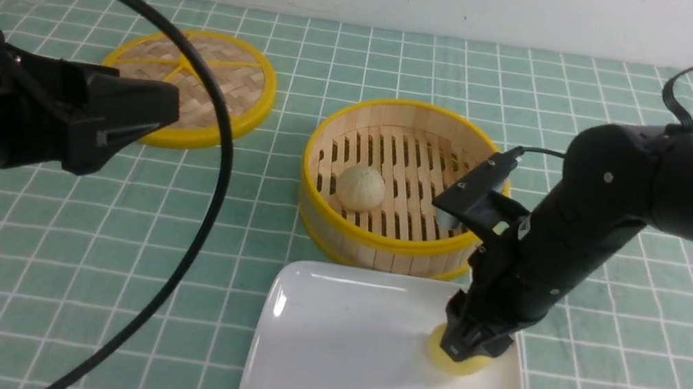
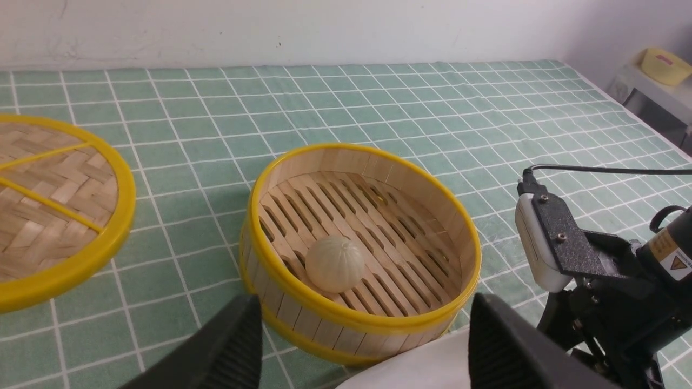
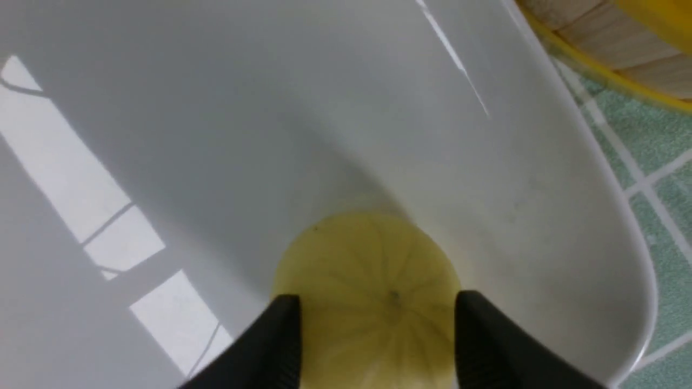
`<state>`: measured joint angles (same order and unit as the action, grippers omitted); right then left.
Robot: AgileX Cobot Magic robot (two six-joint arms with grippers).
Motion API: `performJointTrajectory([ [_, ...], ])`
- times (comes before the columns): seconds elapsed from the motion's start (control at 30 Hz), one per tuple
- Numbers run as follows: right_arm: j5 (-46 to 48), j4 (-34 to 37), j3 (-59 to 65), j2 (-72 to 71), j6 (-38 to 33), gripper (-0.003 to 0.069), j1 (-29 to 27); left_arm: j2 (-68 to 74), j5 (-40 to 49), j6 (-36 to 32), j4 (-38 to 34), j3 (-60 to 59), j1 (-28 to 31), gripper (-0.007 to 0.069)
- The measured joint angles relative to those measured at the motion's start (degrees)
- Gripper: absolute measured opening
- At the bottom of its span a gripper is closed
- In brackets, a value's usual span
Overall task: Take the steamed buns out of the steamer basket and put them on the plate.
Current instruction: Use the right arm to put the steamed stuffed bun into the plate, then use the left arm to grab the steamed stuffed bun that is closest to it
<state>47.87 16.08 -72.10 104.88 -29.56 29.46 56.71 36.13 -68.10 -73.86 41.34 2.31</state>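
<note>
The right end effector (image 1: 468, 349) pointed down over the far right part of the white plate (image 1: 334, 359), its two black fingers (image 3: 270, 340) standing either side of the yellow bun (image 3: 367, 259). The bun sat on the plate's surface, round and unsquashed. Whether the fingers pinched it or merely flanked it, I could not tell.

The pale bun (image 1: 360, 188) lay alone on the slatted floor of the steamer basket (image 1: 381, 242), towards its left side. The basket stood just beyond the plate's far edge.

The left end effector (image 1: 149, 121) hung above the bench's green checked cloth (image 1: 31, 256) off to the left, its fingers spread wide and holding nothing. Behind it the woven lid (image 1: 225, 85) lay flat on the cloth, apart from the basket.
</note>
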Motion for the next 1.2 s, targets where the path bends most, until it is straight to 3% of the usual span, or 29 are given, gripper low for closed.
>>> performJointTrajectory([
  [0.1,0.25,-0.05,-2.13,-2.2,0.0,0.0551,0.0,0.0,0.06,0.0,-0.05,0.0,0.0,0.0512],
  [0.2,1.2,-0.23,-5.4,-7.33,0.72,0.0591,0.0,0.0,0.82,0.0,-0.12,0.0,0.0,0.0512],
  [0.33,1.41,-2.36,-9.4,-14.77,3.74,0.0574,0.0,0.0,1.23,0.0,-0.12,0.0,0.0,0.0512],
  [0.73,2.65,-24.74,-9.2,-45.06,24.98,0.0537,-0.05,0.0,1.29,-1.86,-0.52,0.0,0.0,0.0512],
  [1.0,2.29,-26.14,3.12,-67.96,28.2,0.0536,-0.05,0.09,1.75,-5.45,-3.41,0.0,0.0,0.0512],
  [1.2,0.31,-25.46,14.76,-81.3,31.47,0.0536,-0.05,3.65,7.88,-9.88,-8.34,0.47,0.0,0.0512],
])
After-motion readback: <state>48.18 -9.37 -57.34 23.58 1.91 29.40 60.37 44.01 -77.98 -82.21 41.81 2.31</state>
